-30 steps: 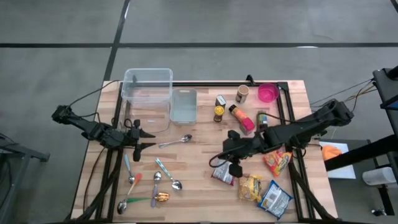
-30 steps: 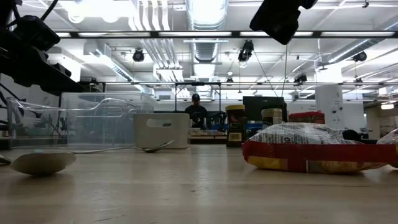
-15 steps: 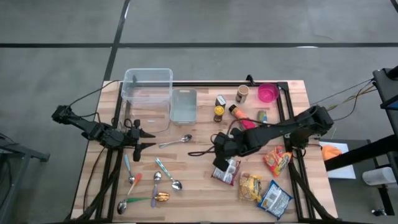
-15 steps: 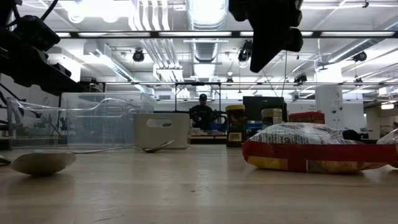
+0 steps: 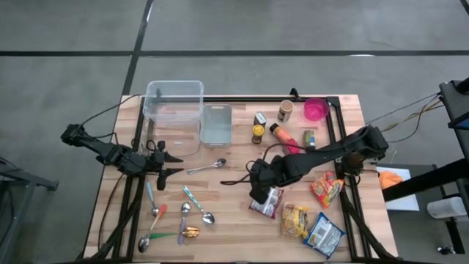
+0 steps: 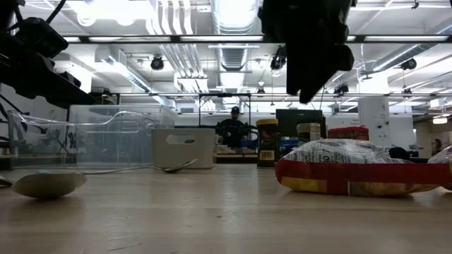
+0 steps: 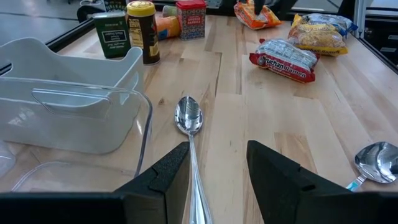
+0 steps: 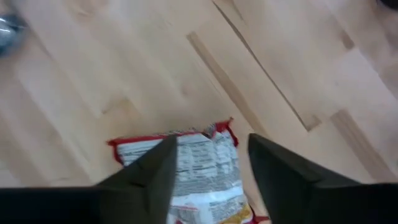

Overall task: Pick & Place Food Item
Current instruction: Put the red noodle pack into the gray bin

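A red-and-white ramen packet (image 5: 268,204) lies flat on the wooden table, right of centre. My right gripper (image 5: 257,192) hangs over the packet's left end and points steeply down. In the right wrist view the gripper (image 8: 211,152) is open, with one finger on each side of the packet's end (image 8: 186,163) and above it. In the low view its dark fingers (image 6: 311,70) stay clear of the packet (image 6: 353,169). My left gripper (image 5: 173,163) waits open at the table's left, with a spoon (image 7: 188,118) lying ahead of it.
More snack packets (image 5: 295,220) (image 5: 325,233) (image 5: 325,189) lie to the right of the ramen packet. Bottles and jars (image 5: 284,139) and a pink bowl (image 5: 316,110) stand at the far right. A clear bin (image 5: 174,110) and a white tub (image 5: 216,123) sit at the far left. Several spoons (image 5: 187,216) lie near the front.
My right gripper has moved downward. It has tipped from a shallow slant to pointing steeply down, and it has rolled. It now hangs over the ramen packet's left end. The packet has stayed in place.
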Available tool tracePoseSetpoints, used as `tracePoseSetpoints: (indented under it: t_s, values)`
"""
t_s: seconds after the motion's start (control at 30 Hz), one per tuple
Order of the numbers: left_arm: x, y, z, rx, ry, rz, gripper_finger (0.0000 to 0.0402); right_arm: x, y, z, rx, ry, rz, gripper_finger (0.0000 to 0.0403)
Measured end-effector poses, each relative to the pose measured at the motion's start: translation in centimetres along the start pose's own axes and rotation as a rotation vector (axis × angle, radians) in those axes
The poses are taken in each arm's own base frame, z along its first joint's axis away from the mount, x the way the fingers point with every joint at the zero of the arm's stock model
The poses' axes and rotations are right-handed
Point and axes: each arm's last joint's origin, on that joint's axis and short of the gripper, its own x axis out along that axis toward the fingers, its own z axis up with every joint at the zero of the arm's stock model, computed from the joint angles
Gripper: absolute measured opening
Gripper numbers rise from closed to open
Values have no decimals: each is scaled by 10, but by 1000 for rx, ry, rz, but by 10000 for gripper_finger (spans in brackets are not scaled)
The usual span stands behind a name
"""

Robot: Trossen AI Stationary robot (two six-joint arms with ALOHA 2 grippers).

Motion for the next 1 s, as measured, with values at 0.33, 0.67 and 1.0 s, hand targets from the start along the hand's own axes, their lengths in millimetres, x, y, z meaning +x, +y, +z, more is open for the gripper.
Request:
tracePoseSetpoints:
  t_s: [0.33, 0.67, 1.0]
  values:
    - [0, 0, 0, 0, 0, 0, 164, 19, -1, -2, 0, -41, -75, 325]
    - [0, 0, 0, 0, 0, 0, 164, 40, -5, -10, 37, -19, -104, 329]
    - [0, 0, 0, 0, 0, 0, 163, 68, 0, -17, 65, 98, -94, 329]
